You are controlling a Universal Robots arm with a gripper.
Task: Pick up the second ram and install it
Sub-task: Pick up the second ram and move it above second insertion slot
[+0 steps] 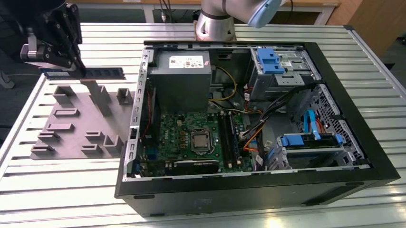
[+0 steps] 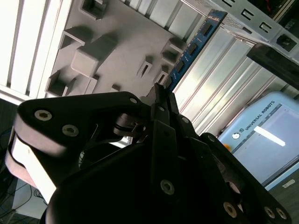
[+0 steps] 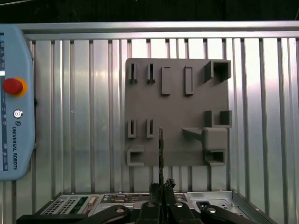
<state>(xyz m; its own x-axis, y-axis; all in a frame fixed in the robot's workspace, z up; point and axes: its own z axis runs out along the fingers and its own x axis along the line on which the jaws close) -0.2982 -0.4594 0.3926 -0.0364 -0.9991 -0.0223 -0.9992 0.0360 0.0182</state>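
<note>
My gripper [image 1: 80, 71] hangs at the exterior view's far left, above the grey fixture tray [image 1: 70, 128], and is shut on the second ram [image 1: 101, 72]. The ram is a thin dark stick held level in the air and pointing toward the open computer case [image 1: 330, 156]. In the second wrist view the ram [image 2: 194, 44] reaches out from the gripper [image 2: 161, 91] over the tray [image 2: 117, 28]. The first wrist view shows the ram [image 3: 161, 149] edge-on, rising from the gripper [image 3: 162, 185] in front of the tray [image 3: 177, 112]. The black memory slots [image 1: 227, 135] lie on the motherboard inside the case.
The case holds a grey power supply [image 1: 180, 76], blue drive brackets [image 1: 273, 59] and loose cables [image 1: 279, 107]. The arm's base [image 1: 214, 23] stands behind the case. A light blue teach pendant [image 3: 14, 102] lies on the ribbed metal table [image 1: 57, 190] beside the tray.
</note>
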